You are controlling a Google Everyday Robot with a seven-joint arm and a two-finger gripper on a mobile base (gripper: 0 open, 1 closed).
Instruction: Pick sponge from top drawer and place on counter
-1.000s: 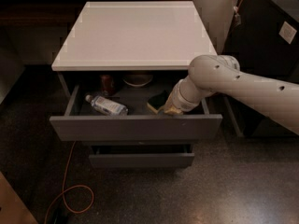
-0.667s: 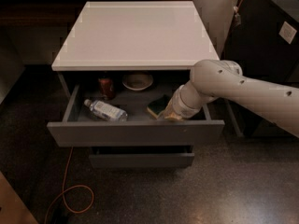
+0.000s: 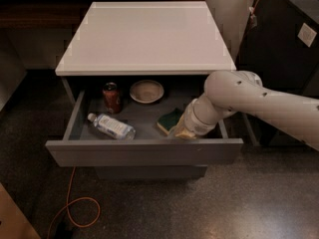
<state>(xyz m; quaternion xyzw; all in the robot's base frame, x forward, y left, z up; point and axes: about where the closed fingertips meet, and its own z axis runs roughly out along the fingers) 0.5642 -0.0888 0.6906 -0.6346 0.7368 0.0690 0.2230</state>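
Gripper (image 3: 185, 131) sits low inside the open drawer (image 3: 144, 152), below the counter (image 3: 144, 34); its grip state cannot be told; 1 sponge (image 3: 169, 119) just left of it; further left, 1 bowl (image 3: 146, 90), 1 can (image 3: 111, 96), 1 bottle (image 3: 110, 126); the drawer is further out than 1 s ago.

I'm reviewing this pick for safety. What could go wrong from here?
The gripper is low in the top drawer, at one edge of the sponge, so an off-centre grasp might slip. It also sits near the drawer's front wall, which it could catch when lifting. The counter overhangs close to the arm.
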